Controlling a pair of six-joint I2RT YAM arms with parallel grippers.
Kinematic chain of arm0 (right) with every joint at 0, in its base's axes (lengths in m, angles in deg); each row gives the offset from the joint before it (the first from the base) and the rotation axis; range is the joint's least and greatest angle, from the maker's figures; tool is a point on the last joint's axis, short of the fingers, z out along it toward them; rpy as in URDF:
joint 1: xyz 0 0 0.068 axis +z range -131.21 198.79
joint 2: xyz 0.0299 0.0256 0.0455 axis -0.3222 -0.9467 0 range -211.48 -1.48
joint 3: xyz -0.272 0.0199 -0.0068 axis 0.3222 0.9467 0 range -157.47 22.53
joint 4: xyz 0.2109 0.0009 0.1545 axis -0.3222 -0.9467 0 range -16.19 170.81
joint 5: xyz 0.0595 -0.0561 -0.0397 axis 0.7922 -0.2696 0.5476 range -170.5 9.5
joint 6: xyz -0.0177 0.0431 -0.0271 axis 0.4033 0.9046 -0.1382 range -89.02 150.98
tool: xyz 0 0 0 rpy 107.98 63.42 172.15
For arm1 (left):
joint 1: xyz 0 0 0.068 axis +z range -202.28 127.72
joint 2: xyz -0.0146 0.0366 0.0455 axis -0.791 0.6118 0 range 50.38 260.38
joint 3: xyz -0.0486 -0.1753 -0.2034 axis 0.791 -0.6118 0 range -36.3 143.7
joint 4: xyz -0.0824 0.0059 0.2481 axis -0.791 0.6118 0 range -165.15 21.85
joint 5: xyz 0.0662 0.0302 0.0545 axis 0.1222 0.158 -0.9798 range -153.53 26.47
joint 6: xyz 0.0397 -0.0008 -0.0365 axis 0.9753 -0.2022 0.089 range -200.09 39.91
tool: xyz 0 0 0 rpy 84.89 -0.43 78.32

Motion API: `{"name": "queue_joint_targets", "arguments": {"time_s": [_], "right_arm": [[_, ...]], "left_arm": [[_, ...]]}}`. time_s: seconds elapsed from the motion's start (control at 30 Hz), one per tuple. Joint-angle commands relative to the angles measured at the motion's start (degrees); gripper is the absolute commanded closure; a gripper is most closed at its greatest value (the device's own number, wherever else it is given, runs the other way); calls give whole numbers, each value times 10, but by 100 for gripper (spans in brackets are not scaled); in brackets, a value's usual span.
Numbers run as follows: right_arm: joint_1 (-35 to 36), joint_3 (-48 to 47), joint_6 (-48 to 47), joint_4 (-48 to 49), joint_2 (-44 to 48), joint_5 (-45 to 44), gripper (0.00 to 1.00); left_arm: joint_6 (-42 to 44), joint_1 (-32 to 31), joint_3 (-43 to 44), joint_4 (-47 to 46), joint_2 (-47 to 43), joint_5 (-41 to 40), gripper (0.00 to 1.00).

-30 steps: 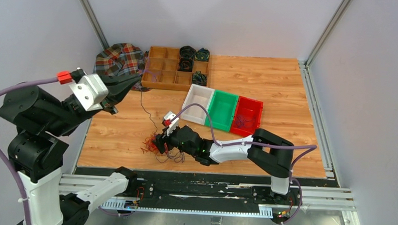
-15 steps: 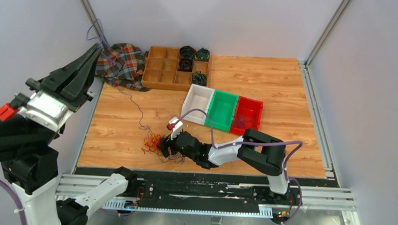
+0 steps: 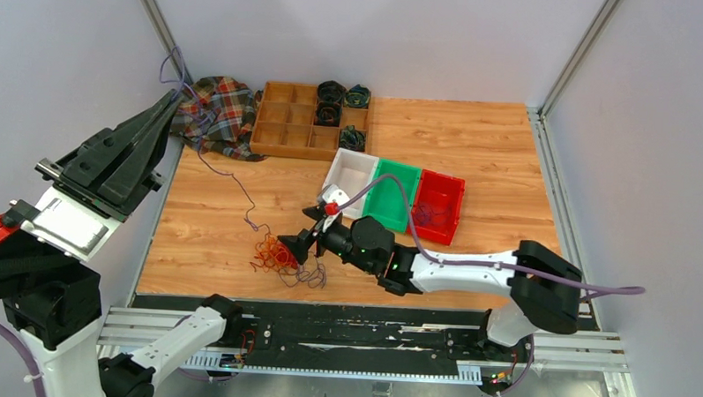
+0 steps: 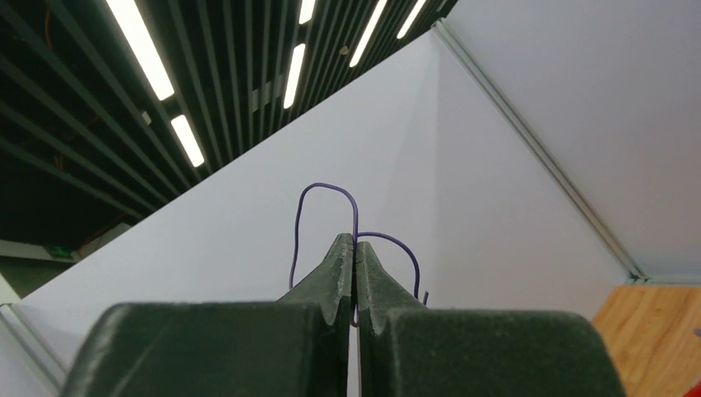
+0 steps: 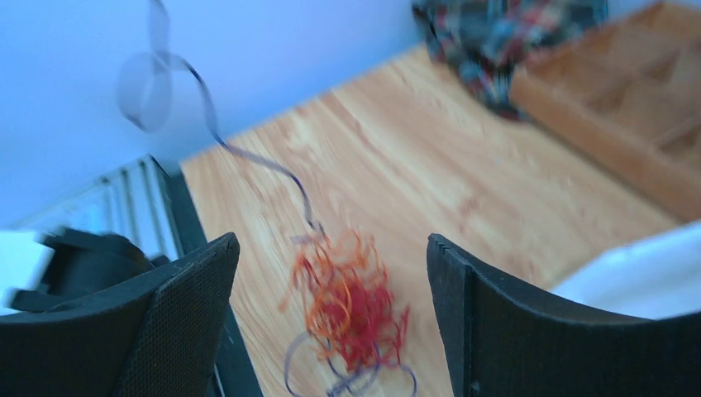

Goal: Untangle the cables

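Top external: high, near edge, looking down over the table (image 3: 474, 132). Left wrist: tilted upward at wall (image 4: 496, 165). Right wrist: close, low, sharing that table.

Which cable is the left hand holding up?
The purple cable, pinched in the left hand; red and orange strands lie heaped on the table.

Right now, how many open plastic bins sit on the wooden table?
3, side by side right of centre: a white rectangular plastic bin on the left, a green bin in the middle, a red bin on the right. None appears hidden.
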Motion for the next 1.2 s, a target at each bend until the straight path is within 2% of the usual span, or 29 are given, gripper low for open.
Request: {"name": "queue_joint_targets", "arguments": {"time_s": [0.0,0.17,0.43,0.53,0.6,0.67,0.73,0.77,0.8,0.93,1.17], "right_arm": [[-2,-46,-64,-15,47,90,16],[10,-102,-100,-38,40,162,16],[16,-193,-116,-66,-42,187,16],[16,-229,-128,-84,-80,159,18],[16,-254,-147,-104,-101,125,25],[14,-268,-163,-106,-108,92,40],[10,-281,-170,-124,-100,73,68],[7,-289,-168,-143,-89,75,90],[6,-293,-168,-164,-69,80,98],[5,-285,-189,-181,-4,88,99],[-6,-296,-202,-198,67,82,99]], "left_arm": [[-24,3,10,16,5,42,99],[-25,2,18,32,8,39,99],[-5,2,26,63,8,46,98],[-3,3,27,66,8,46,98],[-5,2,30,69,9,48,98],[-9,3,34,77,9,46,98],[-5,3,35,89,7,41,98],[3,2,34,96,3,37,98],[12,3,32,104,1,31,97],[30,2,-3,130,-18,-3,97],[-24,3,-148,133,-94,-22,97]]}}
